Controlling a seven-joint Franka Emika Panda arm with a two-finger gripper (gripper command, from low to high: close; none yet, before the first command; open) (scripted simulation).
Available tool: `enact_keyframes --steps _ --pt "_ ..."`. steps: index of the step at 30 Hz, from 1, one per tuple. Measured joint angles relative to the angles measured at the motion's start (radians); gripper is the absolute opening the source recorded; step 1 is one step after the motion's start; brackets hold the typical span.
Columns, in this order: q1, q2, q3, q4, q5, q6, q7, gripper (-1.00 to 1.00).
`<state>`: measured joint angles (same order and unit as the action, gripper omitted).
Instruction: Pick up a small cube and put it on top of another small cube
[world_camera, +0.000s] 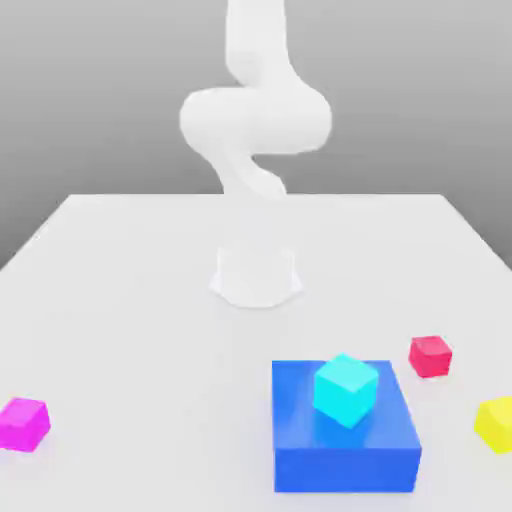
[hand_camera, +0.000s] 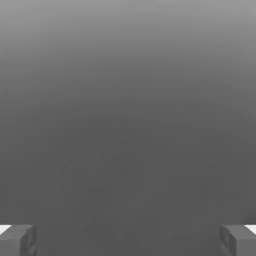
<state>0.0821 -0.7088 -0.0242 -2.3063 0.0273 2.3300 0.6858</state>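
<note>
The small cube (world_camera: 496, 423), bright yellow, rests on the white table at the exterior view's right edge, near the front. A small red cube (world_camera: 430, 355) lies a little behind it, and a small magenta cube (world_camera: 23, 423) lies at the front of the exterior view's left. In the hand view my gripper (hand_camera: 128, 242) is open, its grey fingertips (hand_camera: 17, 240) set wide apart with nothing between them and only plain grey background beyond. The white arm (world_camera: 255, 120) rises folded over its base at the table's middle, well away from all the cubes.
A large blue block (world_camera: 345, 430) stands at the front centre with a cyan cube (world_camera: 345, 388) on top of it. The arm's round base (world_camera: 256, 275) sits behind the block. The table (world_camera: 130, 300) runs on past the yellow and magenta cubes.
</note>
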Motion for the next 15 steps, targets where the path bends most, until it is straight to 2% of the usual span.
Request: enact_keyframes --steps 8,15 --pt "0.231 0.298 -0.042 -0.02 0.101 0.095 -0.379 0.0" --pt "0.373 0.551 -0.014 -0.037 0.163 0.178 -0.686 0.0"
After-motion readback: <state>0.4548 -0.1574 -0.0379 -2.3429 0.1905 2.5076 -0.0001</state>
